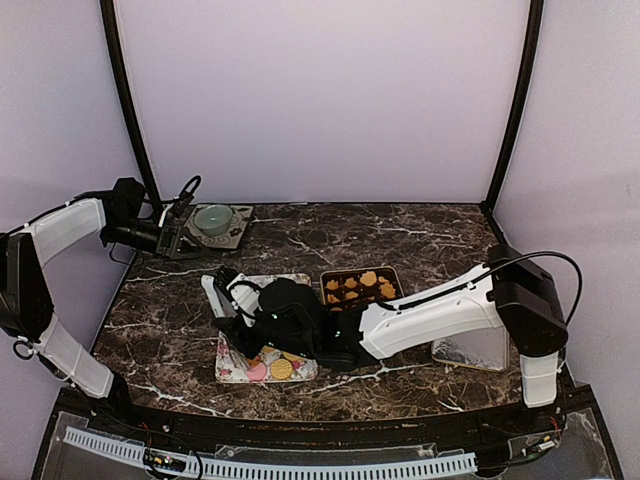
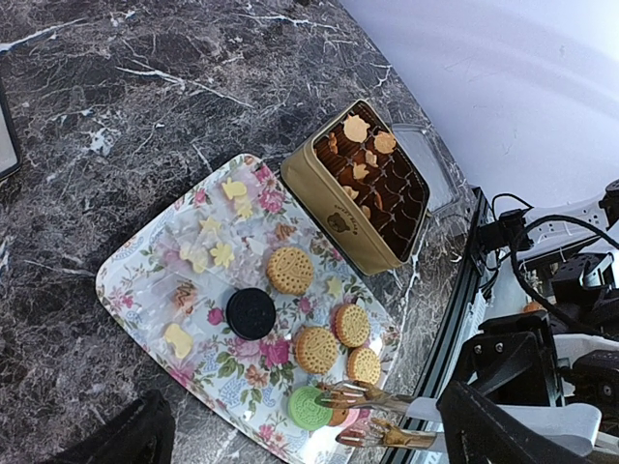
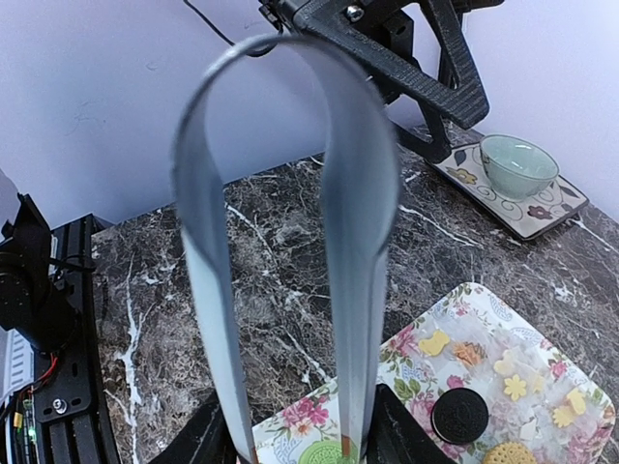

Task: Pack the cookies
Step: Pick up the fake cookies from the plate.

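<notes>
— Dark marbled surface point(image 1: 400, 225), lilac walls on three sides. Where do the cookies stand?

— Cookies point(image 2: 290, 271) are found in two places. Several lie loose on the flowered tray point(image 2: 145, 280) at mid-surface: golden rounds, one dark cookie point(image 2: 250, 312) and one green cookie point(image 2: 308, 408) at the tray's near end, with small pale shapes among them. More sit in the paper cups of the gold tin point(image 2: 334, 208), which stands just beside the tray's far right edge.

— Right pincer?

— Right pincer point(image 3: 302, 435) is low over the near end of the tray and closed on a pair of metal tongs point(image 3: 353, 242), one finger against each blade. The blades are pressed part-way together. Their tips come down at the green cookie, close to a golden round. The right wrist view places the green cookie between the tips. Whether it is actually pinched, I cannot tell.

— Left pincer?

— Left pincer point(image 1: 178, 235) is well apart from every cookie, at the far left corner of the surface, just beside a saucer point(image 1: 238, 238) bearing a teal cup point(image 1: 213, 218). Its jaws are spread wide, with nothing in them.

— Anything else?

— One flat silvery piece point(image 1: 470, 350) lies right of the tin, partly under the right arm.
</notes>
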Available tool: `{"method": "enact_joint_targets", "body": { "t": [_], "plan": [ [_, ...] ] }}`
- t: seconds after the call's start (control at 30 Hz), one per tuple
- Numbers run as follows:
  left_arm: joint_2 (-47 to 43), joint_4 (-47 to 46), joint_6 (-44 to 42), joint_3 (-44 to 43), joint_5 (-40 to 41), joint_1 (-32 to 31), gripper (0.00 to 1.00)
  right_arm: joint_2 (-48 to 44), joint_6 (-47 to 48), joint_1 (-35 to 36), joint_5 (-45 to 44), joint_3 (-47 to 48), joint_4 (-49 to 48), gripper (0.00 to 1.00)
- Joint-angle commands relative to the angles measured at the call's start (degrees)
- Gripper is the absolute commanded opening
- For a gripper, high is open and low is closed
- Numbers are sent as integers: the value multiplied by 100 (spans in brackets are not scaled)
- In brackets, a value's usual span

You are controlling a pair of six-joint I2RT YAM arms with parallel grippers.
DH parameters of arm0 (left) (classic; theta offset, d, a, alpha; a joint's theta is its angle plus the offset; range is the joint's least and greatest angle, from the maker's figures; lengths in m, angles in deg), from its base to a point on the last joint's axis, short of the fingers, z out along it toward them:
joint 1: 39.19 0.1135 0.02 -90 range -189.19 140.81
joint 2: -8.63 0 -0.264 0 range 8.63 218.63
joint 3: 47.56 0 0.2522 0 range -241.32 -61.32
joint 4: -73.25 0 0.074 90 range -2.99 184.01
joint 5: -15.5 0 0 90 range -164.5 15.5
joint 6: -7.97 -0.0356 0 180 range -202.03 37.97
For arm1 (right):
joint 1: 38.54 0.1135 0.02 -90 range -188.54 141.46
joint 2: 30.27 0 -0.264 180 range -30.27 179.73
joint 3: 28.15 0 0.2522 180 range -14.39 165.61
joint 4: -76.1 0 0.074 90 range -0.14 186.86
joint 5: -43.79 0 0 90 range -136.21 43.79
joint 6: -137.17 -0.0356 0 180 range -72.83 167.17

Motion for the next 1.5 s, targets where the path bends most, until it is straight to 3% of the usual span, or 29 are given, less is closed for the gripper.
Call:
{"method": "enact_joint_targets", "body": {
  "t": [0.0, 0.43, 1.47],
  "plan": [
    [-195, 179, -82, -17, -32, 30, 99, 203, -34, 29, -221, -29, -22, 43],
    [-233, 214, -143, 0, -74, 24, 99, -307, 85, -76, -88, 213, -251, 44],
    [-250, 269, -220, 20, -3, 24, 99, 573, -173, -311, 273, 694, -143, 45]
  ]
}}
